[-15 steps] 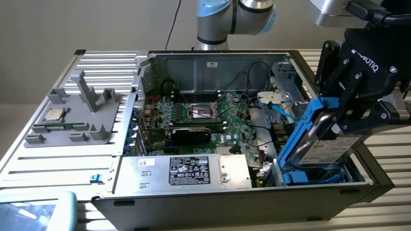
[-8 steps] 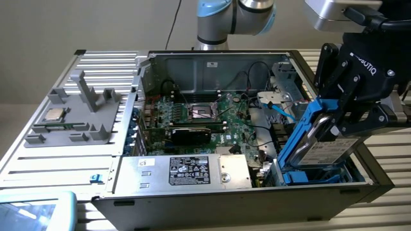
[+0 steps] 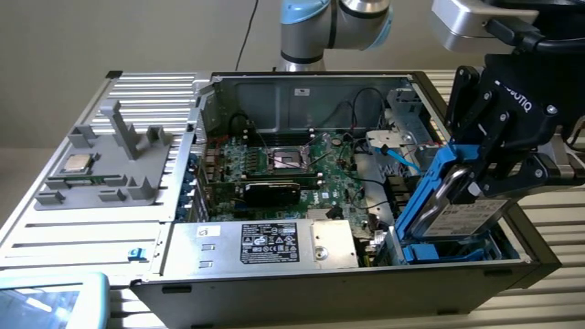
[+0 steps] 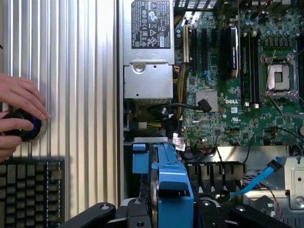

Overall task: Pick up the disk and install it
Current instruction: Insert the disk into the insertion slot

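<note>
The claw [image 3: 480, 179] is clamped on the disk [image 3: 464, 218], its black fingers pinching the bright blue carrier from both sides. The disk hangs steeply tilted, nearly on edge, over the corner of the open computer case [image 3: 320, 291] at the exterior view's right, with its white label facing outward. Its lower end sits just above, or at, the blue drive bay [image 3: 448, 252] in that corner; whether the two touch I cannot tell. In the wrist view the disk [image 4: 173, 183] runs edge-on between the claw [image 4: 166, 213] fingers, with the carrier's blue frame just beside it.

Inside the case lie the green motherboard [image 3: 302, 161] and, along the near wall, a silver power supply [image 3: 274, 243] with a black label. A thin blue cable [image 3: 402, 154] loops near the bay.

The case rests on a ribbed metal worktop [image 4: 80, 71]. On the exterior view's left, a grey fixture [image 3: 114, 161] carries a small square silver chip [image 3: 75, 163] – well apart from the disk. In the wrist view a person's hand [image 4: 19, 102] rests on a round black knob [image 4: 23, 127], beside a dark keyboard [image 4: 28, 190].
</note>
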Available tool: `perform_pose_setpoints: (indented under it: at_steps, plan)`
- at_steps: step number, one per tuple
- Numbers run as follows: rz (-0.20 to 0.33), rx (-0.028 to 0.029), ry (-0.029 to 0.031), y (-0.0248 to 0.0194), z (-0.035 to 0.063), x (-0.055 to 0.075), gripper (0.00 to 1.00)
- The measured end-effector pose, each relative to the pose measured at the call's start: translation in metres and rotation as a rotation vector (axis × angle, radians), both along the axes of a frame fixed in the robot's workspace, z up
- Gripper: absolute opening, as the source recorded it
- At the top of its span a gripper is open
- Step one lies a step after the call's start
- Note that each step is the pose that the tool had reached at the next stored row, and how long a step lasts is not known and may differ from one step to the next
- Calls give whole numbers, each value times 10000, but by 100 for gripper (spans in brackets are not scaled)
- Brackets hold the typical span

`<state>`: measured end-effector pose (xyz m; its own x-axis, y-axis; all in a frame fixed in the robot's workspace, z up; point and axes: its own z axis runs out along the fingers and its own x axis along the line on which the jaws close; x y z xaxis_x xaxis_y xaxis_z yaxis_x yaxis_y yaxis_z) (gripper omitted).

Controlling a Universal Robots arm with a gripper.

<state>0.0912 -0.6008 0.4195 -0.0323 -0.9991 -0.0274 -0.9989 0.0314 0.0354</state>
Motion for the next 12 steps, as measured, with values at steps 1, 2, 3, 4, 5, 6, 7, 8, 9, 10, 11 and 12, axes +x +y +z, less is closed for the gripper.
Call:
perform_pose_setpoints:
  at_steps: [1,2,3,4,5,6,7,8,9,10,11,12]
  plan:
    - [1,3,0,0,-5,0,37]
    - [1,7,1,0,-9,0,37]
    - [2,12,0,-1,-15,0,37]
    - [3,16,0,-1,-20,0,37]
    - [3,21,0,-2,-25,0,37]
    - [4,28,0,-3,-30,0,37]
    - [4,32,0,-4,-35,0,37]
    - [5,37,0,-4,-40,1,37]
    - [6,42,0,-5,-44,1,37]
    - [6,47,0,-7,-48,0,37]
    - [6,53,0,-8,-52,0,37]
    - [6,60,0,-10,-56,0,37]
